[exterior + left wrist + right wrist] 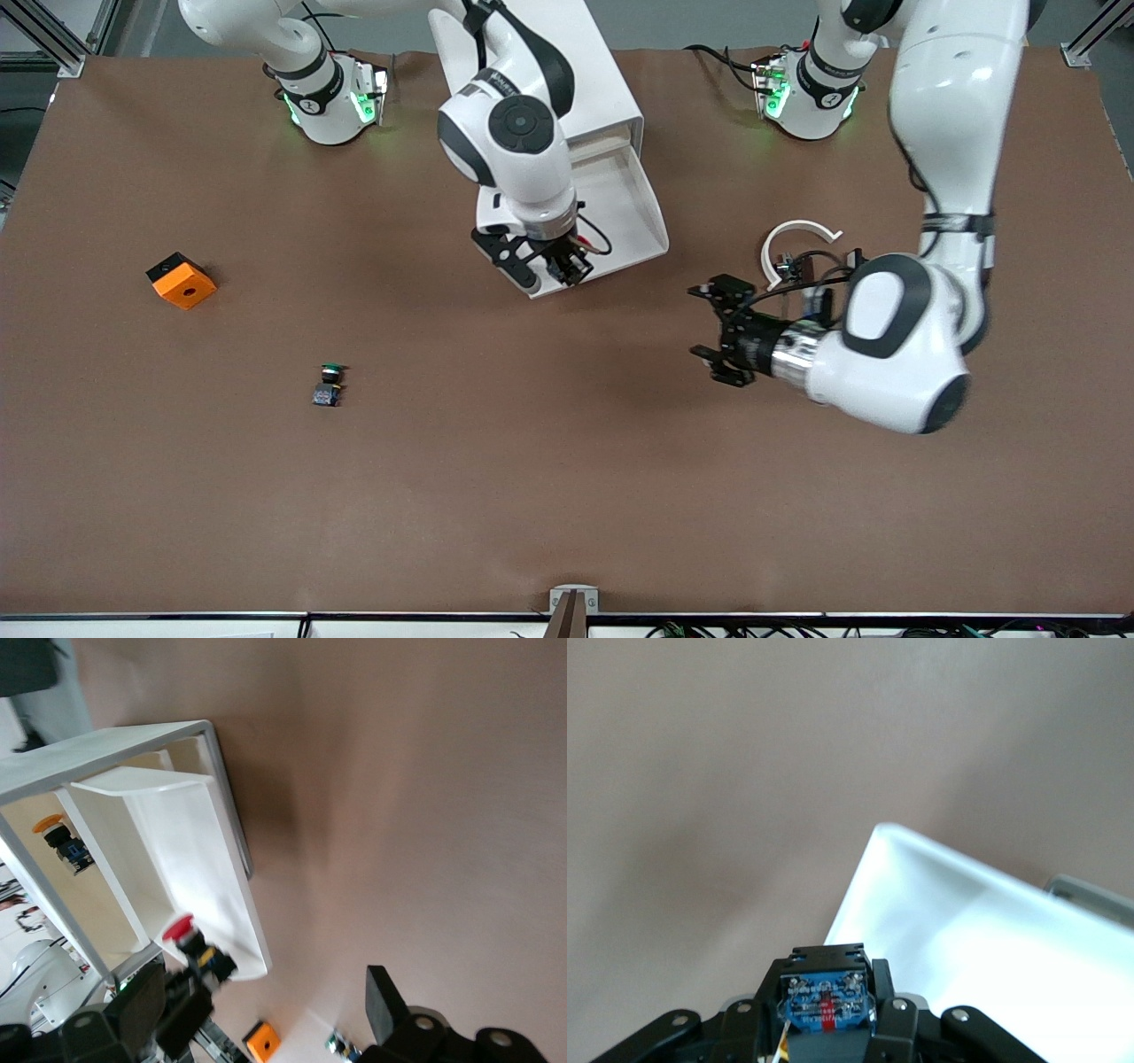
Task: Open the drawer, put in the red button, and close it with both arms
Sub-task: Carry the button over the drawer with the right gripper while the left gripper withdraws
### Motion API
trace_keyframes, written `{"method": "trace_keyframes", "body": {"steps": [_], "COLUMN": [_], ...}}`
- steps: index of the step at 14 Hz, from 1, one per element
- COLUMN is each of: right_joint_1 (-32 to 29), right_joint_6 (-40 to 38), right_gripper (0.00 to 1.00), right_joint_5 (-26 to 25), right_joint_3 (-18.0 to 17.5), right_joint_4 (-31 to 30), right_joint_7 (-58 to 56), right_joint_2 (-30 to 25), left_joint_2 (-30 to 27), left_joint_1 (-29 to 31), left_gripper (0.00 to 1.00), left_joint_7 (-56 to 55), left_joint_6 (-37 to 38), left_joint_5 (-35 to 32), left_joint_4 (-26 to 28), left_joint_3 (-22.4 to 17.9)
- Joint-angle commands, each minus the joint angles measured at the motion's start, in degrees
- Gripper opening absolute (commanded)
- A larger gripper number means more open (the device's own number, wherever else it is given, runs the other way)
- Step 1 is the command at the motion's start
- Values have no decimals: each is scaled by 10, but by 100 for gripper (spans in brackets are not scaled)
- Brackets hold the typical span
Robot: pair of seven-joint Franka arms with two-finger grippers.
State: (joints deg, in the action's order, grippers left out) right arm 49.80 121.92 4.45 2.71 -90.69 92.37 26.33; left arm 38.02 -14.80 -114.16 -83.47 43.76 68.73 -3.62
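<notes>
The drawer (640,208) stands pulled out of the bottom of the white cabinet (592,62), a shallow white tray. My right gripper (567,264) hangs over the drawer's front rim, at the corner toward the right arm's end, shut on the red button. The right wrist view shows the button's blue base (828,1003) between the fingers and the drawer (974,930) just past them. In the left wrist view the red button (181,927) shows its red cap at the drawer's (199,850) front lip. My left gripper (719,330) is open and holds nothing, high over bare table toward the left arm's end.
A green-capped button (329,384) lies on the table nearer the front camera, and an orange cube with a hole (181,281) lies toward the right arm's end. An orange-capped button (60,837) shows inside the cabinet above the drawer.
</notes>
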Motion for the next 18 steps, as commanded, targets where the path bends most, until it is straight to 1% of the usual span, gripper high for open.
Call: {"method": "trace_keyframes", "body": {"steps": [1,3,5,7,9,11,13,15,16,18], "right_joint_1": [24,36,47,53,65,72,71,71,67,47], "right_joint_6": [-10,-11,-10,-10,-12,-12,-11,-12,-13,-53], "right_gripper": [0,0,0,0,0,0,99,100,100,100], "right_joint_5": [-3,-4,-8,-13,-12,-12,-12,-13,-11,-8], "right_joint_3": [7,7,8,8,8,8,8,8,8,9], "right_joint_4": [19,18,18,18,18,18,18,22,35,68], "right_joint_7": [40,54,67,70,79,92,95,92,90,66], "right_joint_2": [7,14,28,38,41,42,42,41,41,41], "left_joint_2": [-53,-71,-80,-97,-115,-115,-116,-138,-148,-153], "left_joint_1": [18,17,14,12,14,11,0,-4,-3,-5], "left_gripper": [100,100,100,100,100,100,100,100,100,100], "left_joint_7": [72,117,186,262,290,314,346,353,353,355], "left_joint_6": [3,4,8,29,29,26,9,-61,-102,-184], "left_joint_5": [-30,-116,-182,-218,-244,-271,-307,-349,-351,-352], "left_joint_4": [14,17,21,51,83,97,115,173,204,254], "left_joint_3": [-8,-5,0,0,0,0,11,43,52,69]}}
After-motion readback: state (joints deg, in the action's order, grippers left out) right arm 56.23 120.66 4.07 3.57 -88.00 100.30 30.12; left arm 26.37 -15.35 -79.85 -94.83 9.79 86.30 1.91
